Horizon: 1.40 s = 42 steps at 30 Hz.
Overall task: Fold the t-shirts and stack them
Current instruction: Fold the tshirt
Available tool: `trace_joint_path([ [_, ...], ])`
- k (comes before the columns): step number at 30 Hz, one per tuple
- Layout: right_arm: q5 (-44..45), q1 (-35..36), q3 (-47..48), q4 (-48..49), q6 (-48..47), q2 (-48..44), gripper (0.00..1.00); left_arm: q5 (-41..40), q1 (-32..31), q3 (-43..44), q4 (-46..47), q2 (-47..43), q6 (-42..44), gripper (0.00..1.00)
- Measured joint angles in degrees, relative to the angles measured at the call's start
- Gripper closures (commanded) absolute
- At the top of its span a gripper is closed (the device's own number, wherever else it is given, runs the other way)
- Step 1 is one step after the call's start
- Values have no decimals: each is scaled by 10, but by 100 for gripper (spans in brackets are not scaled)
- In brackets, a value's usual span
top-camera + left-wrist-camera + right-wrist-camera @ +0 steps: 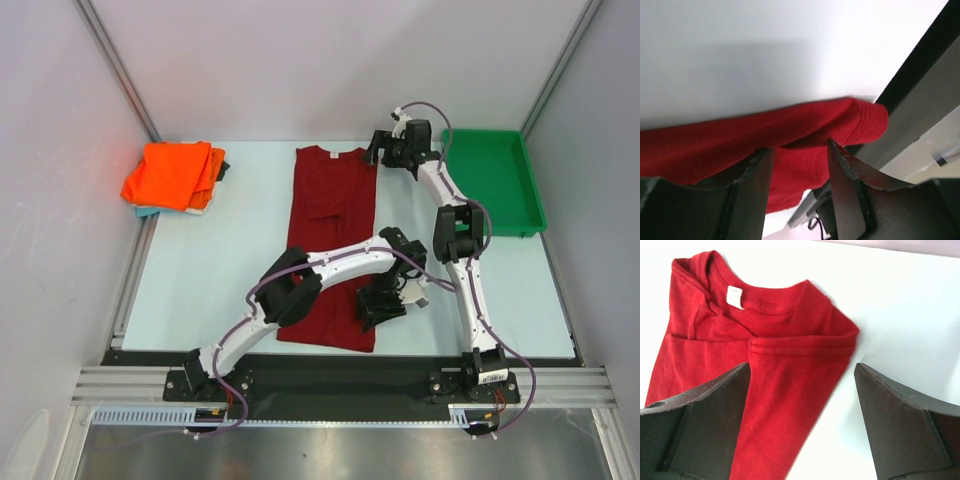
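The orange shirt sits folded at far left; the red shirt lies flat in the middle of the table, and it looks light, limp and quick to bunch. Your left gripper straddles its near hem corner; I cannot tell whether it pinches. Your right gripper gapes empty over the shoulder corner, so pinch the stitched edges

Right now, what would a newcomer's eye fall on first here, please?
A long dark red shirt lies down the middle of the table, the left gripper at its near hem and the open right gripper over its collar end. A folded orange shirt sits at the far left, a green tray at the far right.
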Motion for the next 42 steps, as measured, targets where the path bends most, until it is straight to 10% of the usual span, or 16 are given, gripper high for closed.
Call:
trace_joint_path([
  [7, 4, -15, -101, -49, -10, -98, 12, -41, -6, -69, 96, -100, 0, 31],
  [14, 0, -24, -378, -69, 8, -393, 15, -91, 28, -224, 164, -386, -13, 19],
  [24, -61, 65, -900, -62, 62, -788, 16, -36, 294, -508, 264, -515, -165, 29],
  [31, -75, 156, -1138, -81, 113, -858, 19, 33, 495, -718, 339, -589, -289, 33],
  [42, -83, 195, -1169, -55, 167, -842, 34, 91, 508, -866, 449, -627, -395, 41],
])
